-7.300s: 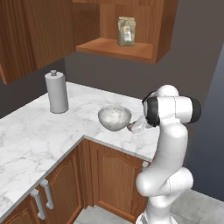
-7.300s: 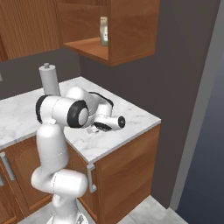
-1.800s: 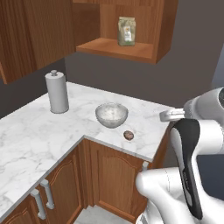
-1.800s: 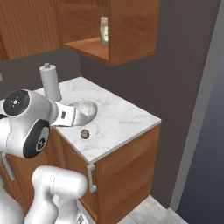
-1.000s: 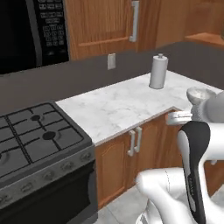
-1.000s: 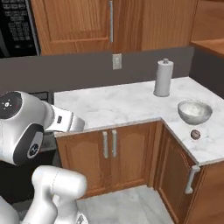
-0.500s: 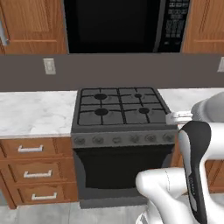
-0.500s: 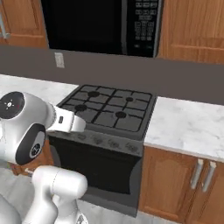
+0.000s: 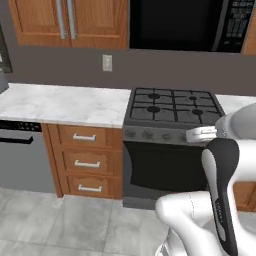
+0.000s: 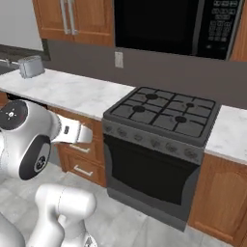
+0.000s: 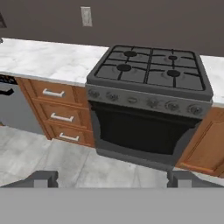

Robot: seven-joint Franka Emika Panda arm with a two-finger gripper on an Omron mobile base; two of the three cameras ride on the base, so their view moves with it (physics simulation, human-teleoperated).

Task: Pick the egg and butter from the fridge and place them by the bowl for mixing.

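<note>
- Gripper (image 11: 112, 177) with jaws spread wide apart, empty, pointed toward stove (image 11: 148, 74) from out over floor (image 11: 52, 162).
- Drawer stack (image 11: 57, 116) just left of stove, under marble counter (image 11: 48, 59).
- Microwave (image 10: 164, 24) above stove; keypad print too small to read.
- Toaster (image 10: 31, 66) far left of stove.
- Egg, butter, bowl, fridge: position cannot be told.

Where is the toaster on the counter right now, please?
In the right base view, the toaster sits far left on the marble counter, well left of the stove.
</note>
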